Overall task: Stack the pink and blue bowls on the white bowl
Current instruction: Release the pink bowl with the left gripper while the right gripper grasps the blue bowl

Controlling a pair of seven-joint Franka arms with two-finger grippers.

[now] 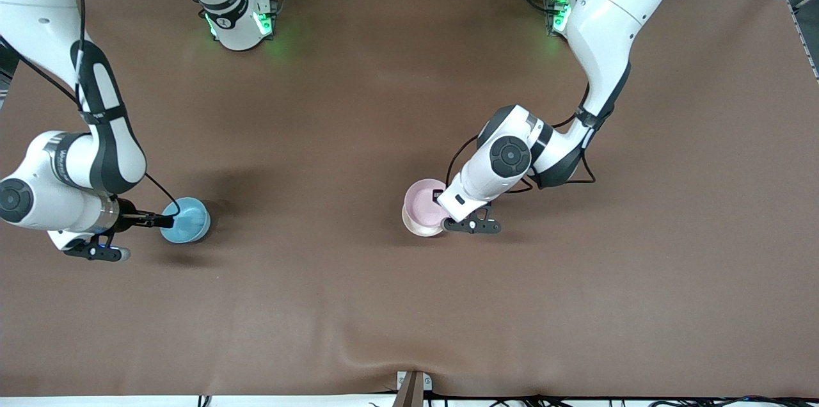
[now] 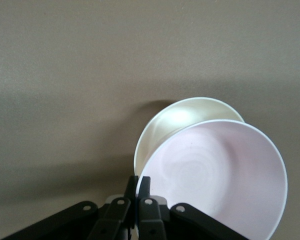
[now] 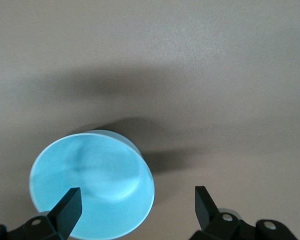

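**Pink bowl pinched by the left tool over the white bowl; blue bowl at the open right tool**

Pink is what your left tool (image 2: 138, 192) is gripping: its fingers are closed tight on the rim of the pink bowl (image 2: 215, 175), one inside the rim and one outside. In the left wrist view the pink bowl sits tilted, overlapping the white bowl (image 2: 162, 130), whose rim and inner wall show from under it. I cannot tell whether the pink bowl rests fully nested or only hangs above. In the front view you see this pair near the middle of the brown counter (image 1: 384, 304), the pink bowl (image 1: 422, 205) covering most of the white one (image 1: 413, 226), which shows as a pale edge below it.

Your right tool (image 3: 135, 205) stands wide open. In the right wrist view one finger is over the inside of the blue bowl (image 3: 92, 182) and the other is well clear of the bowl's outer wall, so the rim lies between them with nothing clamped. The blue bowl (image 1: 185, 220) sits upright on the counter toward the right arm's end, well apart from the other two bowls and about as near to the front camera as they are.
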